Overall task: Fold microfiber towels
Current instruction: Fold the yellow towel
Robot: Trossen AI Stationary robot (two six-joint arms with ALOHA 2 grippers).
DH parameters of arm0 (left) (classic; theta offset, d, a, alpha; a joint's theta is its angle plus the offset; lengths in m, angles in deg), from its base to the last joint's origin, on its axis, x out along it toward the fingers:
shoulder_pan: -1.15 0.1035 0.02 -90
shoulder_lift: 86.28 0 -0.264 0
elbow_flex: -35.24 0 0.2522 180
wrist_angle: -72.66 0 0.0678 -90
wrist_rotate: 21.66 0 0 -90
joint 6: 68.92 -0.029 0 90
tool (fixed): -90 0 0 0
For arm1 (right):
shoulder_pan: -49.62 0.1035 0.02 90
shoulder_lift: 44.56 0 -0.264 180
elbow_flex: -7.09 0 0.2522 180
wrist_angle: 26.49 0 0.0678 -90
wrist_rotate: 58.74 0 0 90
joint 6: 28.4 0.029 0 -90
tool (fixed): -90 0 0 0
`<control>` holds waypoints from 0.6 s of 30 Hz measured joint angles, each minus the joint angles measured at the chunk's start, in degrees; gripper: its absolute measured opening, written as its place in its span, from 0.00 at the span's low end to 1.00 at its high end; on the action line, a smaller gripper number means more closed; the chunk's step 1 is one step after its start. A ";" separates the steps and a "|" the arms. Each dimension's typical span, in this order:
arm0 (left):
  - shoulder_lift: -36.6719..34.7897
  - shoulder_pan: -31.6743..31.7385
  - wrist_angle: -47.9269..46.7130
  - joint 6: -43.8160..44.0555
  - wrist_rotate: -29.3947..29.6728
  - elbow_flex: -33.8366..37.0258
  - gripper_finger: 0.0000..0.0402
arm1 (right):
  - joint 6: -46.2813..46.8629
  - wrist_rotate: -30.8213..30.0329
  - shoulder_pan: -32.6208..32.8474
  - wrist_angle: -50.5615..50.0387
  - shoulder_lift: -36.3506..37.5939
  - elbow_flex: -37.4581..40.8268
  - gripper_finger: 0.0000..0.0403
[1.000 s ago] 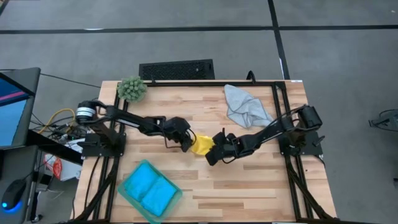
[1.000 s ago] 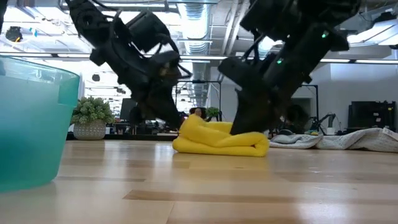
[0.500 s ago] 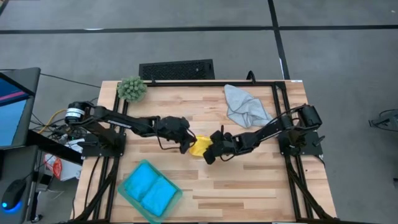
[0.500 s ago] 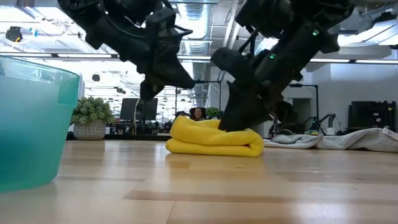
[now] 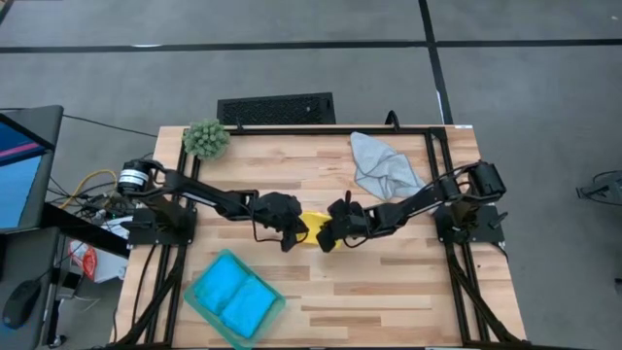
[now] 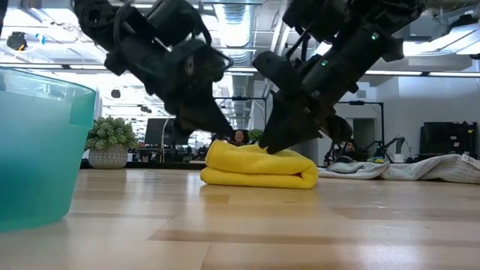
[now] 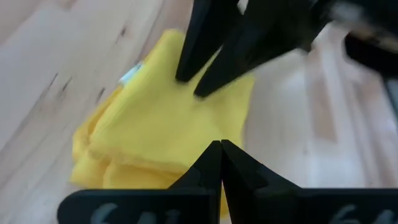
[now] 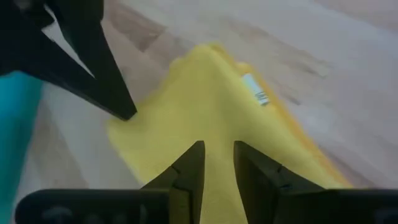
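Note:
A yellow towel (image 5: 313, 229) lies folded into a thick small pad (image 6: 259, 166) at the table's middle, flat on the wood. My left gripper (image 5: 290, 231) is shut; its tip (image 8: 127, 114) stands over the pad's left part. My right gripper (image 5: 328, 233) comes from the right, its fingers (image 7: 198, 87) a narrow gap apart on the pad's top. No cloth shows pinched between them in the right wrist view (image 8: 219, 149). My left gripper points its shut tip (image 6: 225, 135) slanting down at the pad's upper left edge (image 6: 214, 146); I cannot tell whether it touches the cloth. My right gripper sets its two fingertips (image 6: 271, 148) on the pad's top layer (image 7: 186, 106), slanting down from the right. The pad stays flat on the table.
A light grey towel (image 5: 384, 165) lies crumpled at the far right. A teal bin (image 5: 233, 297) with blue towels stands at the near left, large in the low view (image 6: 37, 150). A fuzzy green plant ball (image 5: 206, 138) sits at the far left corner.
My right gripper has risen from the pad's right end onto its top and shifted toward the left. My left gripper has rolled, lifted, then come partway back down over the pad's left part. The yellow pad has slid slightly toward the table's left.

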 joint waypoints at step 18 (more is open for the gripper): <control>6.62 0.66 -2.16 -1.30 3.56 -0.01 0.00 | -2.42 -0.35 -2.82 1.36 -3.75 0.11 0.27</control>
